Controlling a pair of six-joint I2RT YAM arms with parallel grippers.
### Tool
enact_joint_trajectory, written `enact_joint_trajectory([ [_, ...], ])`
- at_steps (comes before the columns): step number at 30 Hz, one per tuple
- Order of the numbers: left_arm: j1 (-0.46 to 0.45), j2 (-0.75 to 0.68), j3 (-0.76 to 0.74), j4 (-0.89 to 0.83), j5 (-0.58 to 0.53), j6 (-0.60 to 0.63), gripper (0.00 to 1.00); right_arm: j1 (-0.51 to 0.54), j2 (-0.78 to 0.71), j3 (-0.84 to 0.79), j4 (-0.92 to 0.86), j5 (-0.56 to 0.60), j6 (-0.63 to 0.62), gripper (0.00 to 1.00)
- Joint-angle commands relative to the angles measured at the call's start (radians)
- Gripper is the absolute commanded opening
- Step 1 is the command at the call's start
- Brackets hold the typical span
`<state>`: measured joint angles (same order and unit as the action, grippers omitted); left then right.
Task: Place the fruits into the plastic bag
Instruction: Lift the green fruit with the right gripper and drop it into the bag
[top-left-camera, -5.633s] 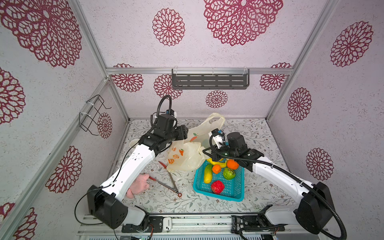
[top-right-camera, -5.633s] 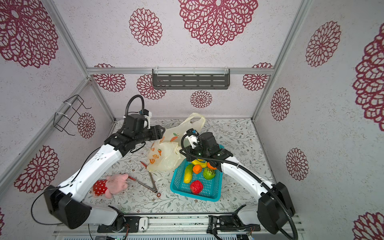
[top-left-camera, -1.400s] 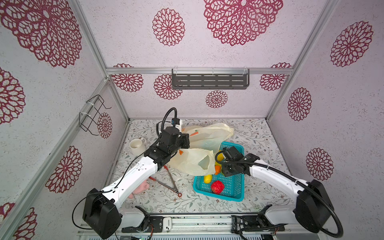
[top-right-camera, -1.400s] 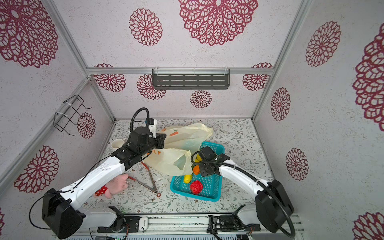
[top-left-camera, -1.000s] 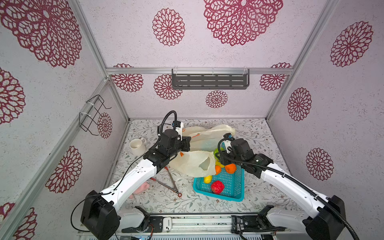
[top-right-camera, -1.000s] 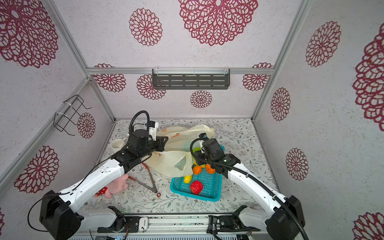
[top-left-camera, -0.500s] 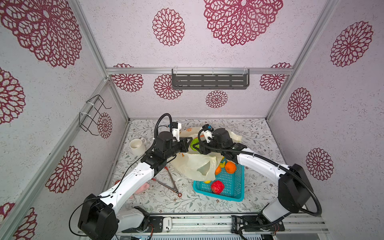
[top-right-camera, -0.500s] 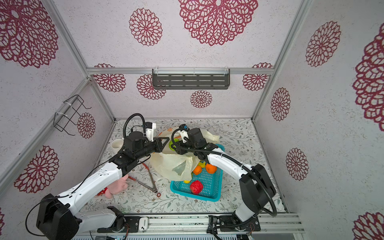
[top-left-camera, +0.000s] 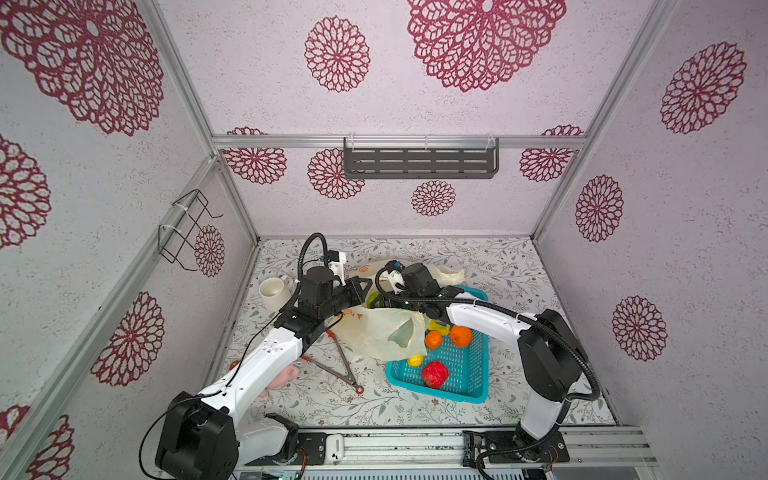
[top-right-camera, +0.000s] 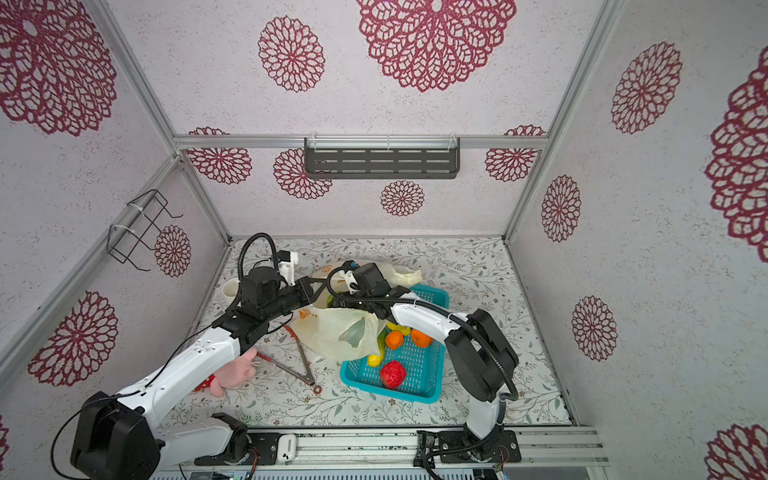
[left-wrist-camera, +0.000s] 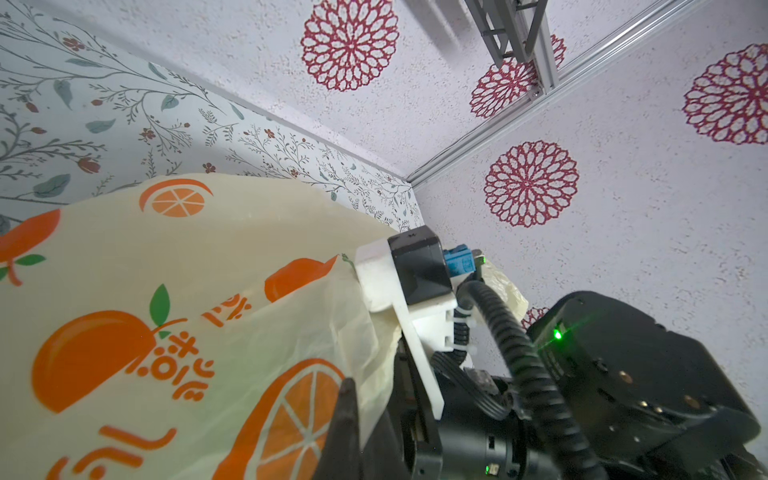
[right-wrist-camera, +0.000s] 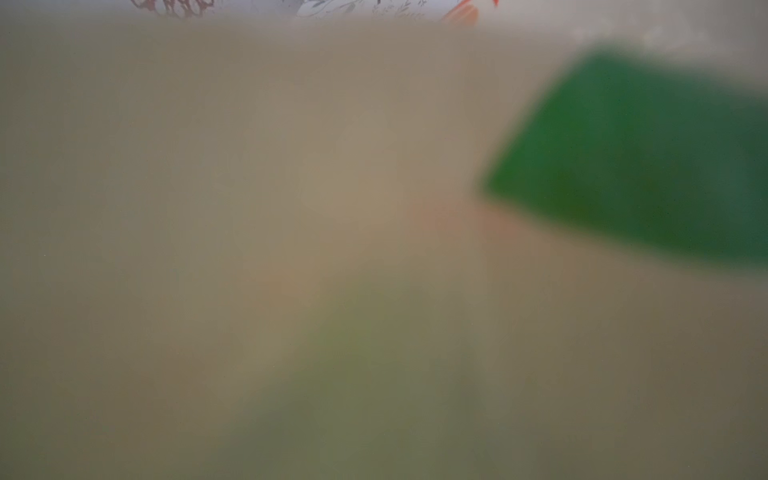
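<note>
The left gripper (top-left-camera: 360, 291) is clamping the crinkly cream-yellow plastic bag (top-left-camera: 380, 334). The right gripper (top-left-camera: 380, 302) is reaching inside; its jaws I cannot tell

No legible text is seen
Orange stylised characters are printed on the plastic bag (left-wrist-camera: 187, 291), but they cannot be read as words

The bag (top-left-camera: 374, 336) is thin, translucent plastic film, glossy and crinkled. The basket (top-left-camera: 461, 365) is perforated hard plastic. The red ball (top-left-camera: 434, 374) looks crinkled and shiny. The plush (top-left-camera: 286, 375) is soft cloth, the mug (top-left-camera: 274, 293) smooth and glazed, the walls (top-left-camera: 249, 62) rough and matt, the rails (top-left-camera: 395, 142) brushed metal.
</note>
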<state>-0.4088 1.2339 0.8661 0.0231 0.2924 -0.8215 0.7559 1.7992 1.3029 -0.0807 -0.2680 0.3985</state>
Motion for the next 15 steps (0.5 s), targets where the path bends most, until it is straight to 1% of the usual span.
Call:
enact_joint_trajectory([
  [1, 0.021, -0.033, -0.013, -0.004, 0.01, -0.013, 0.0, -0.003, -0.046, 0.013, -0.023, 0.041, 0.002, 0.72],
  [6, 0.031, -0.033, -0.02, -0.022, 0.003, 0.001, 0.0, -0.004, -0.079, 0.008, -0.034, 0.044, -0.017, 0.77],
  [10, 0.031, -0.03, -0.03, -0.008, -0.002, -0.003, 0.0, -0.004, -0.116, 0.008, -0.043, 0.051, -0.044, 0.77],
  [12, 0.03, -0.028, -0.033, -0.004, -0.005, -0.005, 0.0, -0.006, -0.153, -0.001, -0.054, 0.061, -0.064, 0.77],
  [15, 0.031, -0.028, -0.033, 0.003, -0.009, 0.0, 0.0, -0.013, -0.251, -0.047, -0.064, 0.077, -0.09, 0.77],
])
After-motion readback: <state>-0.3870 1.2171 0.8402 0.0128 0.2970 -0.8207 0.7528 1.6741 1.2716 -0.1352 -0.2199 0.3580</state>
